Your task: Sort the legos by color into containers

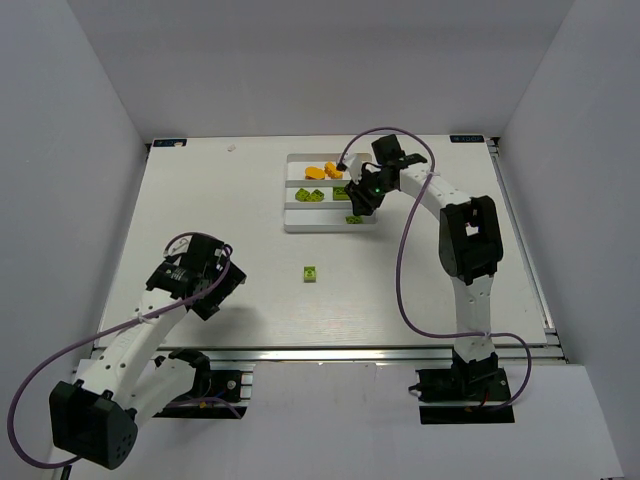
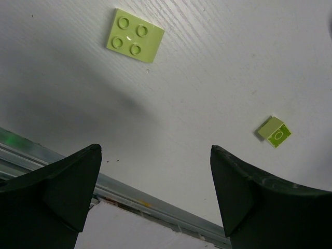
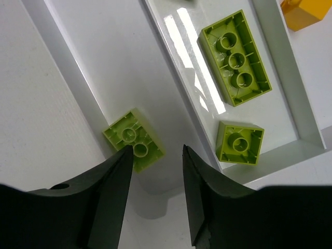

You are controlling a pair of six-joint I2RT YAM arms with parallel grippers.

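The white tray (image 1: pixel 305 218) lies at the far middle of the table. Orange legos (image 1: pixel 325 172) sit in its far compartment and green ones (image 1: pixel 313 196) in the middle one. My right gripper (image 1: pixel 358 208) hangs over the tray's near right end. In the right wrist view its jaws (image 3: pixel 155 150) stand open just above an upside-down lime brick (image 3: pixel 134 139) that lies free on the compartment floor (image 3: pixel 119 62). Two more green bricks (image 3: pixel 236 57) lie one compartment over. My left gripper (image 1: pixel 210 290) hovers wide open and empty near the front left.
One green brick (image 1: pixel 311 272) lies loose mid-table. The left wrist view shows a pale yellow-green plate (image 2: pixel 135 35) and a small green brick (image 2: pixel 275 132) on the table, with the metal front rail (image 2: pixel 155 199) just below the open left gripper (image 2: pixel 155 150).
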